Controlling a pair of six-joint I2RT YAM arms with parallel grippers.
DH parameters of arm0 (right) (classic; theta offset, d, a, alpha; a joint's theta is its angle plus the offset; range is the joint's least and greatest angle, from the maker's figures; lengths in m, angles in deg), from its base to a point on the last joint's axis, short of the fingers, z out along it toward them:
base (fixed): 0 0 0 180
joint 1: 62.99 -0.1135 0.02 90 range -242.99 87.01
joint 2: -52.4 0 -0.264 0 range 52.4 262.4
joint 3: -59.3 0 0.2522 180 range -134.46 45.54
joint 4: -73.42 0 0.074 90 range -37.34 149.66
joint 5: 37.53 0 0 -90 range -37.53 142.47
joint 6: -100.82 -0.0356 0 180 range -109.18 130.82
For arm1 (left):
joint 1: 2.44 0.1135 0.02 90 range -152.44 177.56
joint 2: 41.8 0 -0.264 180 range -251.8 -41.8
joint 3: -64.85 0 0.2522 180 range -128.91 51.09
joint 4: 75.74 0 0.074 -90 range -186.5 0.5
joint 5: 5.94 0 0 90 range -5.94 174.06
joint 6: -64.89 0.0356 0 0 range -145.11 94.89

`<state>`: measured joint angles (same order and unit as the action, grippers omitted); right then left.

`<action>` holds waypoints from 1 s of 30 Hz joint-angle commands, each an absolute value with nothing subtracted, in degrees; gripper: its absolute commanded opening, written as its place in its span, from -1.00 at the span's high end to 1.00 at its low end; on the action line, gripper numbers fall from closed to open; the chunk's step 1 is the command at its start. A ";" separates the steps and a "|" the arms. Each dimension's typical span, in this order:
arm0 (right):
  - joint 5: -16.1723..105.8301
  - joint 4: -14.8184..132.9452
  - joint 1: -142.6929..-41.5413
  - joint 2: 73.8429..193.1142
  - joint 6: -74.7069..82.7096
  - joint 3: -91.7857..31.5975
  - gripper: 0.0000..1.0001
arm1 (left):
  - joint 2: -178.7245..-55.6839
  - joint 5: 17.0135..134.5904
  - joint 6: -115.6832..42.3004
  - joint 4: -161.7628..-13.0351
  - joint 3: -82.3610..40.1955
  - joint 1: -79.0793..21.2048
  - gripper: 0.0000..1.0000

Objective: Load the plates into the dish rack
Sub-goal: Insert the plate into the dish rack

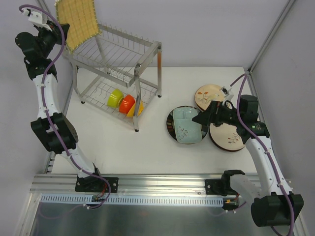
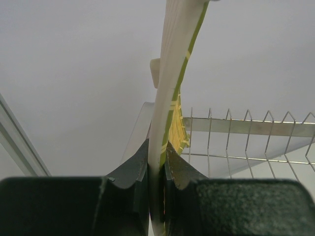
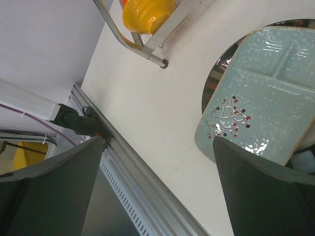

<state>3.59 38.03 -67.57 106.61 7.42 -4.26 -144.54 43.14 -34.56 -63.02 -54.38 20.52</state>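
My left gripper (image 1: 58, 30) is shut on the edge of the square yellow woven-look plate (image 1: 77, 22), holding it upright above the left end of the dish rack's (image 1: 118, 59) top tier. In the left wrist view the plate (image 2: 170, 83) stands edge-on between my fingers, rack wires (image 2: 236, 142) to the right. My right gripper (image 1: 205, 118) is open, hovering at the right edge of the pale teal squarish plate (image 1: 187, 126), which lies on a dark round plate (image 1: 170, 125). The teal plate also shows in the right wrist view (image 3: 266, 98). Two cream plates (image 1: 209, 94) (image 1: 227, 136) lie to the right.
Green (image 1: 115, 97), orange (image 1: 127, 103) and yellow (image 1: 135, 109) bowls sit in the rack's lower tier. The yellow bowl (image 3: 147, 12) and a rack leg (image 3: 147, 51) show in the right wrist view. An aluminium rail (image 1: 162, 184) runs along the table's near edge.
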 commanded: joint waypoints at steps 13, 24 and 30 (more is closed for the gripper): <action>2.64 40.67 -68.00 105.05 8.27 -3.94 -0.99 | -137.95 50.14 -30.12 -56.98 -49.38 22.44 1.00; 2.81 40.68 -68.35 104.87 8.35 -3.68 -0.99 | -138.92 51.37 -28.98 -56.98 -44.98 22.52 0.63; 2.81 40.50 -68.35 104.61 8.27 -3.85 -0.99 | -138.65 51.46 -29.33 -56.98 -43.84 22.52 0.47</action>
